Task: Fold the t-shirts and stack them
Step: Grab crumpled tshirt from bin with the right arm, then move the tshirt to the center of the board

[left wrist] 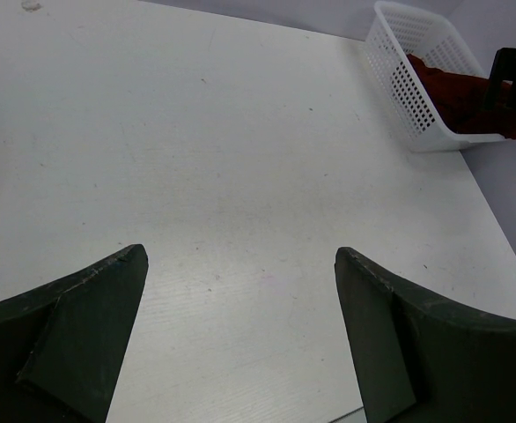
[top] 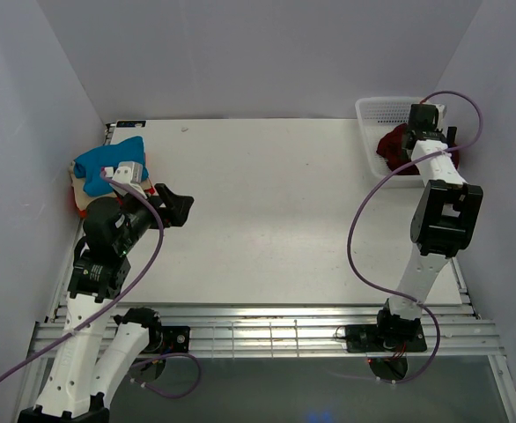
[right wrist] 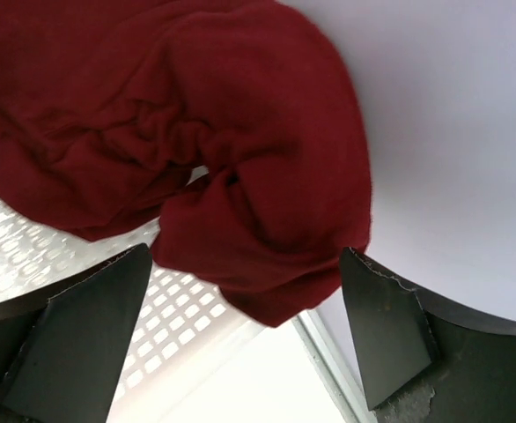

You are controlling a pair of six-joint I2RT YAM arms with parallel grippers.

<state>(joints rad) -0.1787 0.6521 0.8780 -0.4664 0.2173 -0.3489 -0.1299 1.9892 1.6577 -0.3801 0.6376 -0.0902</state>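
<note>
"Dark maroon cloth t-shirt (top: 390,145): where does it lie?" asks the desk.

"Bunched in the white plastic mesh basket (top: 384,109) at the far right corner of the white table (top: 276,203)," says the photographer. "Part of it hangs over the basket's rim, next to the right wall."

"And the right gripper (right wrist: 245,256)?"

"It hangs over the basket, pointing down at the shirt. Its jaws are spread wide, and in the wrist view one finger stands on each side of the lowest fold. They are not clamped on the cloth. Whether a fingertip brushes it, I cannot tell."

"The other shirts?"

"A bright blue folded t-shirt (top: 106,164) sits at the far left edge of the table, on top of a small pile. Slivers of red-orange cloth (top: 74,187) and beige cloth (top: 83,207) show beneath it. The pile is well apart from the basket, with bare tabletop between them."

"The left gripper (top: 180,210)?"

"Just to the right of the pile, on its near side, above the table and facing right. Its jaws are spread too, and they hold nothing. Its wrist camera shows bare white tabletop between the fingers, with the basket and the maroon shirt at the far right of that view."
</note>
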